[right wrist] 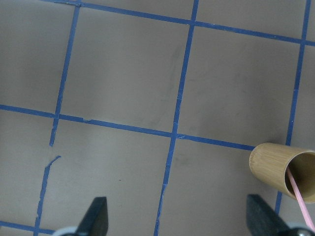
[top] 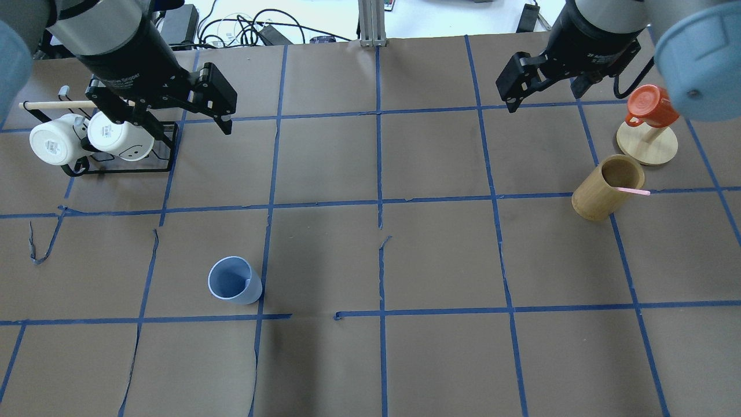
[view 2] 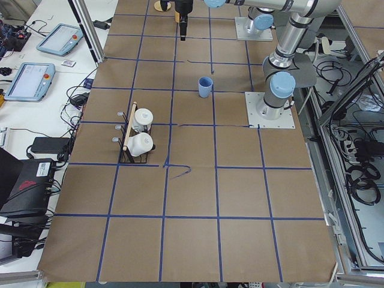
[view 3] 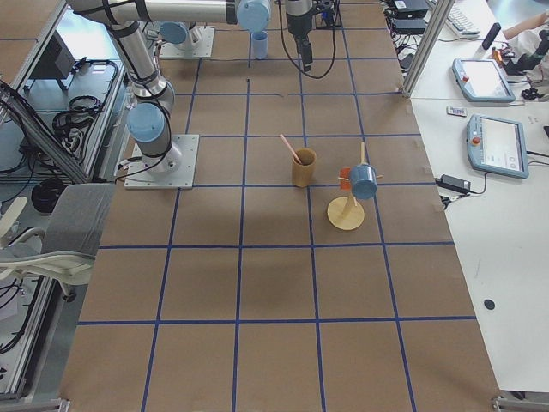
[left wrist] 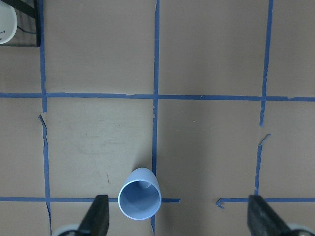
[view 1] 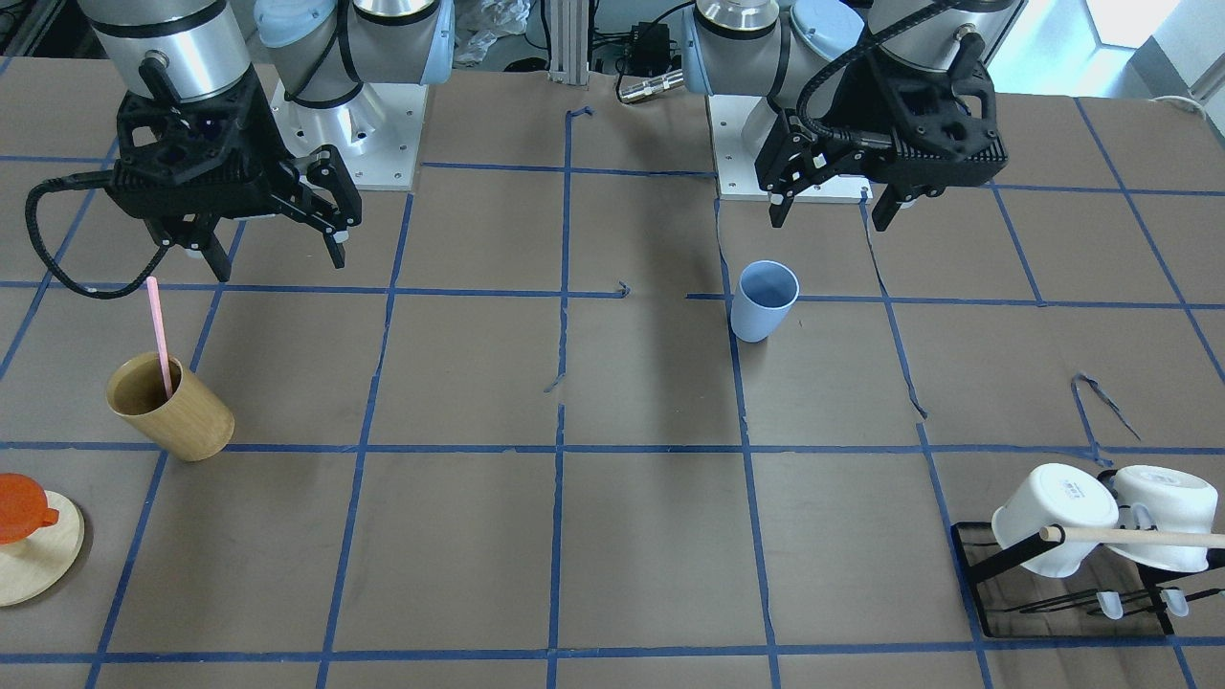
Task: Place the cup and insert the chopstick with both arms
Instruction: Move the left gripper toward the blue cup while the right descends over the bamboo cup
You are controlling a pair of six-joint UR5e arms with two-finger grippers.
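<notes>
The light-blue cup (view 1: 763,301) stands upright and empty on the table, left of centre in the overhead view (top: 234,282); it also shows in the left wrist view (left wrist: 140,200). The pink chopstick (view 1: 159,335) leans inside the tan bamboo cup (view 1: 172,407), also seen from overhead (top: 632,190) and in the right wrist view (right wrist: 299,199). My left gripper (view 1: 833,206) hangs open and empty, high above the table and beyond the blue cup. My right gripper (view 1: 278,263) hangs open and empty, high, near the bamboo cup (top: 605,188).
A black rack (top: 116,168) with two white mugs (top: 113,134) and a wooden rod (view 1: 1139,536) stands at the far left. A round wooden stand (top: 647,147) with an orange cup (top: 648,107) stands beyond the bamboo cup. Blue tape lines grid the brown table.
</notes>
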